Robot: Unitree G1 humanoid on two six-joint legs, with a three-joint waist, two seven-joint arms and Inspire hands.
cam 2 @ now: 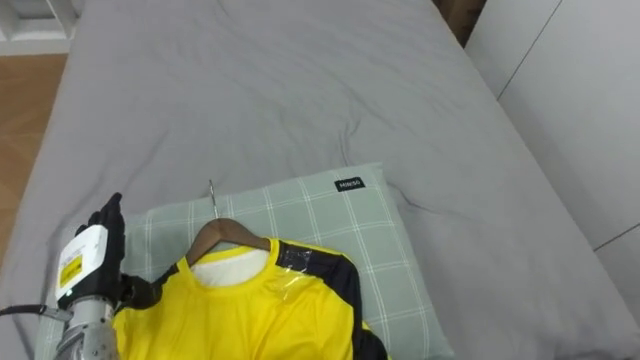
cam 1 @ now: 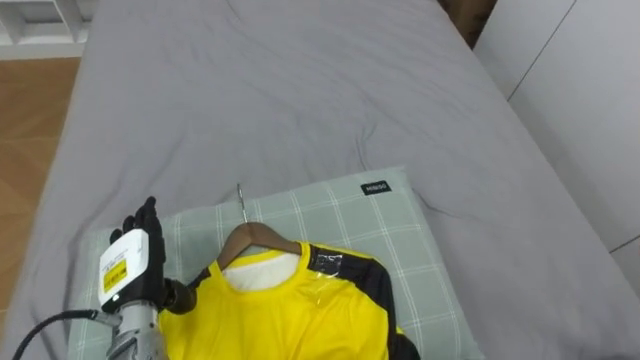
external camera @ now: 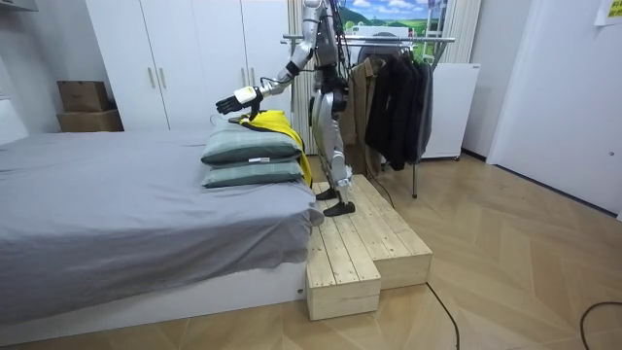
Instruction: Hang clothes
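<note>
Grey bed (external camera: 117, 214), white wardrobes (external camera: 185, 58), wooden floor (external camera: 505, 253) and a plank platform (external camera: 369, 243).

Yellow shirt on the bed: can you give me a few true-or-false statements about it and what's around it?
1. The yellow shirt is on a wooden hanger. True.
2. It hangs on the clothes rack. False: it lies on a green checked pillow; the rack holds dark garments.
3. The bed cover is grey. True.
4. The left hand grips the hanger's hook. False: it is open, off to the hanger's left.
5. The robot stands on a wooden platform. True.
</note>
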